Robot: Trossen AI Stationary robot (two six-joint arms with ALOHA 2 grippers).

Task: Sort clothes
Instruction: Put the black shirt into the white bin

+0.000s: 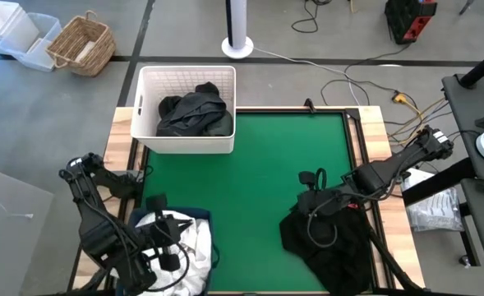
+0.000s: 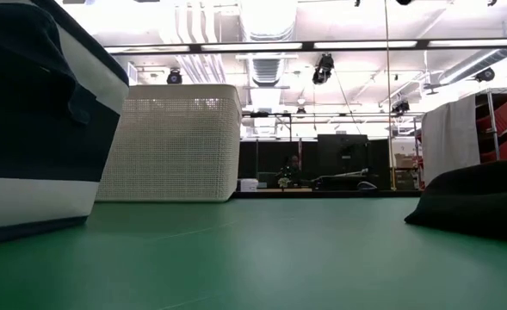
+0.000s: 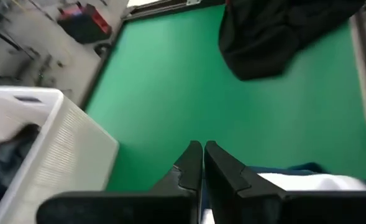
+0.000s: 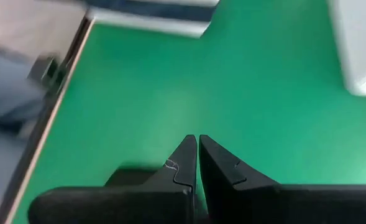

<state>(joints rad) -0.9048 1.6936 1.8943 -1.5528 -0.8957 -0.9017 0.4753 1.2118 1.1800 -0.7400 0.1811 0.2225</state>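
Dark clothes [image 1: 194, 111] lie in the white lattice basket [image 1: 188, 144] at the table's far left. A white garment [image 1: 194, 242] fills the navy bin [image 1: 205, 218] at the near left. My left gripper [image 3: 202, 149] hovers over that bin, shut and with nothing between its fingers. A black pile of clothes [image 1: 332, 238] rests on the green mat at the near right. My right gripper [image 4: 197, 142] is at the pile's far-left edge, also shut on nothing, pointing toward the bin [image 4: 151, 15]. The low view shows the bin [image 2: 29, 112], the basket [image 2: 171, 142] and the pile [image 2: 481, 198].
Open green mat [image 1: 250, 181] lies between the basket, the bin and the black pile. Wooden borders [image 1: 373, 131] frame the table. On the floor beyond are a wicker basket [image 1: 81, 45], plastic boxes [image 1: 16, 33] and cables [image 1: 365, 74].
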